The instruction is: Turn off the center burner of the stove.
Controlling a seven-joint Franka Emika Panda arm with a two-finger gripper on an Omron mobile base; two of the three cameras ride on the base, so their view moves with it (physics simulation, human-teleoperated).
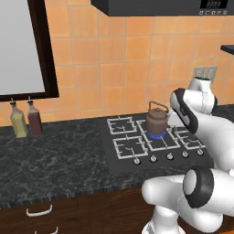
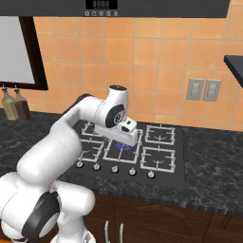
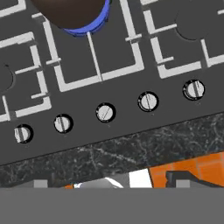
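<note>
Hovering above the stove [image 2: 163, 173], the end effector [image 2: 124, 137] hangs over the middle of the cooktop, roughly over the blue glow of the center burner [image 2: 121, 145], with nothing visibly in its grasp; how wide its fingers stand I cannot tell, since the tips barely show at the bottom of the hand view. The center burner [image 3: 87, 27] carries a brown kettle [image 1: 156, 119] with its blue ring peeking out underneath, and it sits in the middle of the stove, behind the row of five silver knobs. The coming move turns on the middle knob [image 3: 105, 112]: it lies toward the front edge of the stove from the burner, below and ahead of the end effector, so the hand must come down and toward the bench [image 1: 59, 155] edge to reach it. The knob row's long axis runs along the stove's front edge, and in the hand view it tilts, rising to the right. The slot on the middle knob seems to point slightly off the line toward the burner, though it is small and hard to read. My judgement is that this knob governs the lit burner.
</note>
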